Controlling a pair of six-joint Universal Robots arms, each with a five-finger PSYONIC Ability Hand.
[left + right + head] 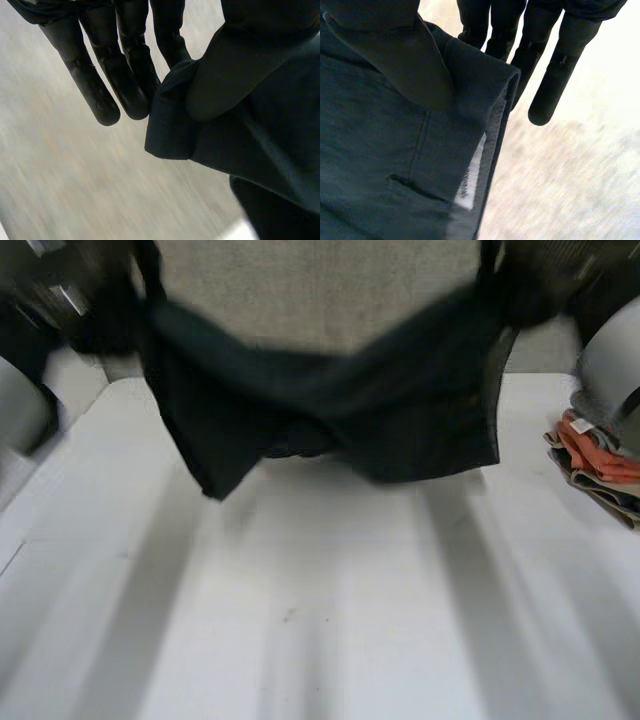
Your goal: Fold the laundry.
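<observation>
A dark, almost black garment (330, 405) hangs in the air above the white table (320, 620), stretched between my two hands and sagging in the middle. My left hand (95, 320) holds its upper left corner. In the left wrist view the thumb (225, 75) pinches a folded cloth edge (170, 135) against the straight fingers (100, 90). My right hand (535, 290) holds the upper right corner. There the thumb (395, 55) presses the hem (480, 85), which has a white label (470, 175), against the fingers (555, 65).
A stack of folded clothes (600, 465), grey on top, lies at the table's right edge. Beyond the table's far edge lies a beige floor (320, 290).
</observation>
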